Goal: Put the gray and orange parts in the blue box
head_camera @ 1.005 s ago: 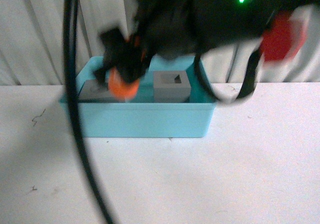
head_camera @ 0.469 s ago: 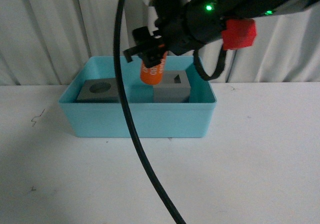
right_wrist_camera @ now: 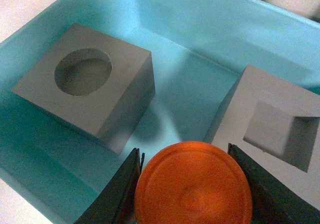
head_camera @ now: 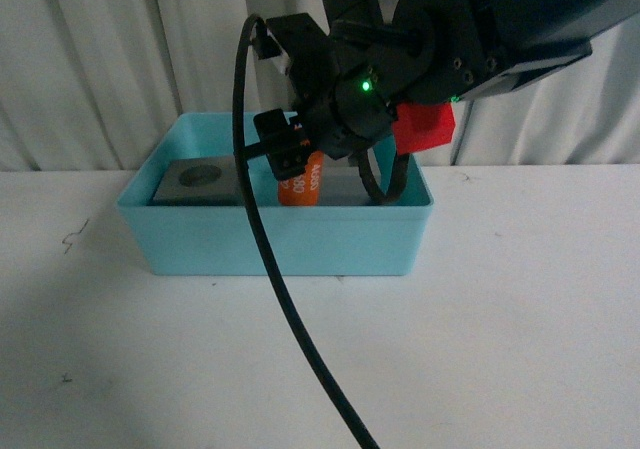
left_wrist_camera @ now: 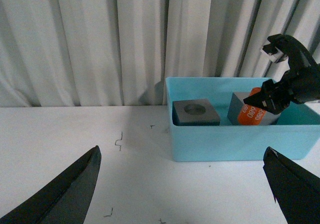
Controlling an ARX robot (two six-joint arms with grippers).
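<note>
Front view, bench (head_camera: 500, 349): bare near edge.
Blue box (head_camera: 280, 241): toward far edge.
Right gripper (head_camera: 300, 164): jaws clamped on orange cylinder (head_camera: 302, 184), hung between both cubes, likely for clear release.
Gray cubes (right_wrist_camera: 87, 84): inside box.
Left gripper (left_wrist_camera: 182, 184): jaws spread, empty.

It looks like a robot test lab: a plain white counter (head_camera: 520, 309) scuffed with small marks, closed off behind by a pleated white curtain (left_wrist_camera: 100, 39), with nothing homely in sight.
</note>
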